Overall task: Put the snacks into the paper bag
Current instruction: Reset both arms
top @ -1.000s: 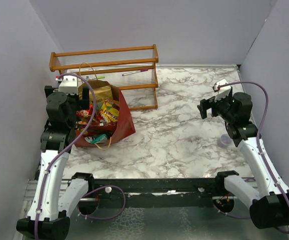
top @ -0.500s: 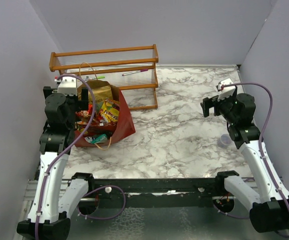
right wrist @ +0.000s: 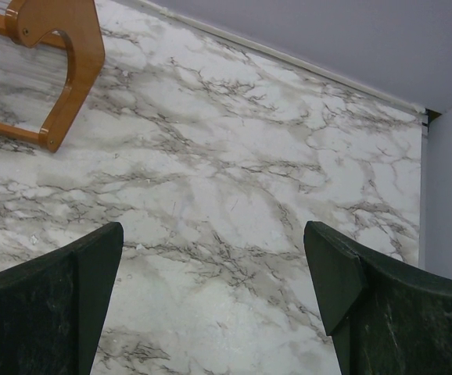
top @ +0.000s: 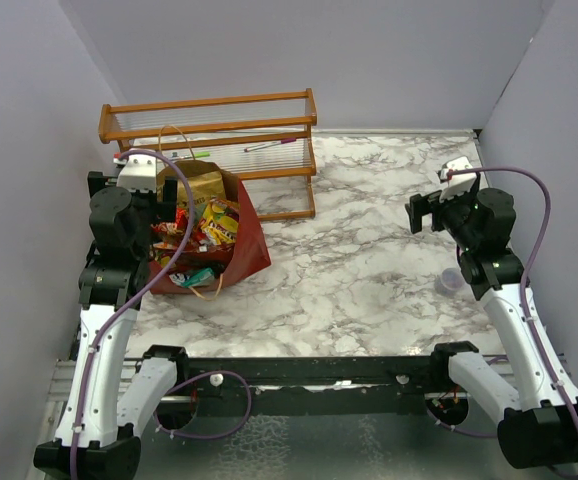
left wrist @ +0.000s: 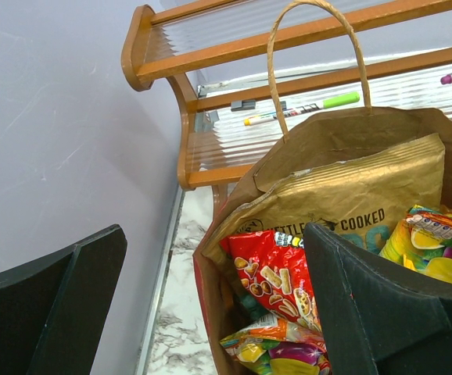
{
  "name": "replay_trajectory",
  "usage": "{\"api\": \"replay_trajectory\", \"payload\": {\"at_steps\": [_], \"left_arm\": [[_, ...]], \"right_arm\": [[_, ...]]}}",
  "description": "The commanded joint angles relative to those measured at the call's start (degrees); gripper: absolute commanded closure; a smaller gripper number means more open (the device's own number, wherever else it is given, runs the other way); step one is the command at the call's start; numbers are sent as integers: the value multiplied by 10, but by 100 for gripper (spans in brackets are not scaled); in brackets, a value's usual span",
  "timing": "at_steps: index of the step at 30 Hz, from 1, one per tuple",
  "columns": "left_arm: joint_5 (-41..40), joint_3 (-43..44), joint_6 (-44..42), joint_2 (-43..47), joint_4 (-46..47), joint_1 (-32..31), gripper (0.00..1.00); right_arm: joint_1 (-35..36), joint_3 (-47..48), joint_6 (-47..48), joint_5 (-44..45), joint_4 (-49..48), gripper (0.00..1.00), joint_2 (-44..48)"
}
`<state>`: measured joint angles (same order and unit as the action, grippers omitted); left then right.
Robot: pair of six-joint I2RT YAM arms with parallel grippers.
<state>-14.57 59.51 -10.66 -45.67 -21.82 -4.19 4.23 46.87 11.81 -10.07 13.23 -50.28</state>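
Note:
The dark red-brown paper bag (top: 252, 243) stands open at the table's left, and its tan inside (left wrist: 328, 141) shows in the left wrist view. It holds several snacks (top: 209, 225): a large tan chip bag (left wrist: 351, 205), a red packet (left wrist: 277, 273) and yellow-purple packets (left wrist: 437, 254). My left gripper (top: 161, 218) is open and empty at the bag's left rim; in the left wrist view (left wrist: 214, 308) one finger is over the snacks and the other is outside the bag. My right gripper (top: 419, 213) is open and empty over bare marble at the right, as the right wrist view (right wrist: 210, 305) shows.
A wooden slatted rack (top: 209, 130) stands behind the bag, with a green marker (left wrist: 308, 108) on its shelf; its foot (right wrist: 69, 62) shows in the right wrist view. A small purple cup (top: 450, 281) sits by the right arm. Grey walls enclose the marble table (top: 349, 260).
My right gripper has drifted slightly right and back, still open and empty. The left gripper and the bag have hardly moved.

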Motion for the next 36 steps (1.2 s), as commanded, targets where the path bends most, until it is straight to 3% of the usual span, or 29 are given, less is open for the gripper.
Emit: {"api": "replay_trajectory", "payload": {"at_steps": [1,36], "left_arm": [[6,1,11,8,9,3,1],[24,4,20,25,-19,3,1]], "right_arm": [[-6,18,1,9,-16,1,11],[-12,14,23,-45,-6,1,5]]}}
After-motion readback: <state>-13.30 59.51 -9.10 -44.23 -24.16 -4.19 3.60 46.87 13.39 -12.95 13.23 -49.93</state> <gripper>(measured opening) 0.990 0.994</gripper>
